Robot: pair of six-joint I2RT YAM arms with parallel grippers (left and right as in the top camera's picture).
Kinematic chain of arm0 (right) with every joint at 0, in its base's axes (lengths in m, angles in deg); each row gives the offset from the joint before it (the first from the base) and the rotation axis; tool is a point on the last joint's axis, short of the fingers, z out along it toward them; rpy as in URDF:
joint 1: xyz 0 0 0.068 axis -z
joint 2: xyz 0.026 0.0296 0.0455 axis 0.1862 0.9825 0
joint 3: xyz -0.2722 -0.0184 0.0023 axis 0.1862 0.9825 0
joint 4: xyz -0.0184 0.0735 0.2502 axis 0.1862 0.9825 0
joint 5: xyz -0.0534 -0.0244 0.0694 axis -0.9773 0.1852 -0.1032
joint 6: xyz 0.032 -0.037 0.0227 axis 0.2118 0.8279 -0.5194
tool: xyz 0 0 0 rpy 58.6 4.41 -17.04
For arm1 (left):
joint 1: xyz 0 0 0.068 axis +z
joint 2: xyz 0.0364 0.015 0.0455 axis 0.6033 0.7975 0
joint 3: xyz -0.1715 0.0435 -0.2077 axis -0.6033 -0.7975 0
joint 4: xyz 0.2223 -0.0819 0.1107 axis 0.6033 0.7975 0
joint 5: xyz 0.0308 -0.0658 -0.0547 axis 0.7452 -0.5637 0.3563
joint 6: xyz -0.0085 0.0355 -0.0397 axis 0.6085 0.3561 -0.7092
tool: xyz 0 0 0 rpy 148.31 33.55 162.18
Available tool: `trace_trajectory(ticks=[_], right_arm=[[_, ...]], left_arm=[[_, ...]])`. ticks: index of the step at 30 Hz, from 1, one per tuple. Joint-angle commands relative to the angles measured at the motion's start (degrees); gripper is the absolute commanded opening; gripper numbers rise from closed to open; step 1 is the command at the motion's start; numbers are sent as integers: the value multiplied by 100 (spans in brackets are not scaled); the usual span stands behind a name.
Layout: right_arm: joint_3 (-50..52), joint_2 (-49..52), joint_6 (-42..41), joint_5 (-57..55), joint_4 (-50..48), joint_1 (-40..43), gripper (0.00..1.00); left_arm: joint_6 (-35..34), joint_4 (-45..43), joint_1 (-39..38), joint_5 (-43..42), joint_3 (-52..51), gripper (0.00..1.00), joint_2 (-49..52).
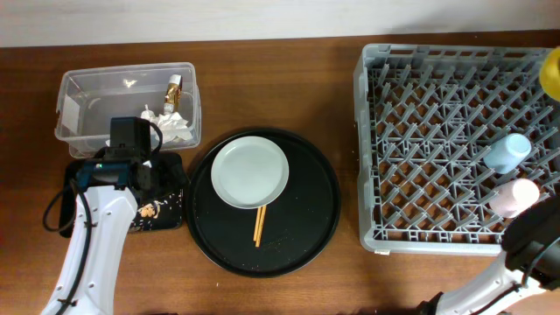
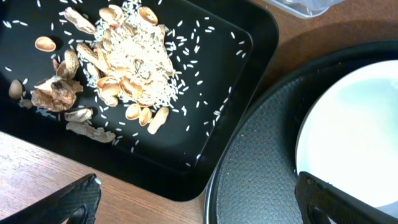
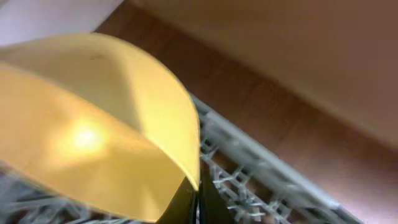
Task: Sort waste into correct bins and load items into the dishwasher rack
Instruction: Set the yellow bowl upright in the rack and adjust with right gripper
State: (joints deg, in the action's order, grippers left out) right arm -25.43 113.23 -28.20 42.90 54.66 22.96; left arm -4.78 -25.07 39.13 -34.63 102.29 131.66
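Currently your right tool [image 3: 196, 202] is clamping only the rim of the small yellow bowl [image 3: 93, 137] over the far corner of the grey plastic dishwasher rack [image 1: 437, 140], risking it slipping outside, while your left tool [image 2: 199, 199] is hanging apart.

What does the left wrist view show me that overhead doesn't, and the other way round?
Left wrist only: the scraps up close, rice grains and what look like nut shells heaped in the flat black tray, and the left gripper open. Overhead only: dishwasher rack, blue cup, pink cup, yellow bowl, chopsticks, tissue in the clear tub. Both: plate, round black tray, flat black tray, a tub corner.
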Motion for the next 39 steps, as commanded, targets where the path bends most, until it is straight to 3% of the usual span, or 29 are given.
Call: trace_trajectory(ticks=[1,4,8,19,27,39], right_arm=[[-39,-76,190,-2514,-7,-688,4],[-37,105,192,-4094,-133,-1342,4],[-24,599,195,-4830,-105,-1685,4],[50,1447,192,-4809,103,-2098,4],[63,1447,216,-5753,-223,-2092,4],[90,1534,190,-4885,-103,-2111,4]], left_arm=[[-72,-11,28,-46,2,99,-85],[-70,-11,28,-44,2,99,-85],[-70,-13,28,-42,2,99,-85],[-70,-76,28,-63,2,99,-85],[-70,-122,28,-61,2,99,-85],[-70,-122,28,-63,2,99,-85]])
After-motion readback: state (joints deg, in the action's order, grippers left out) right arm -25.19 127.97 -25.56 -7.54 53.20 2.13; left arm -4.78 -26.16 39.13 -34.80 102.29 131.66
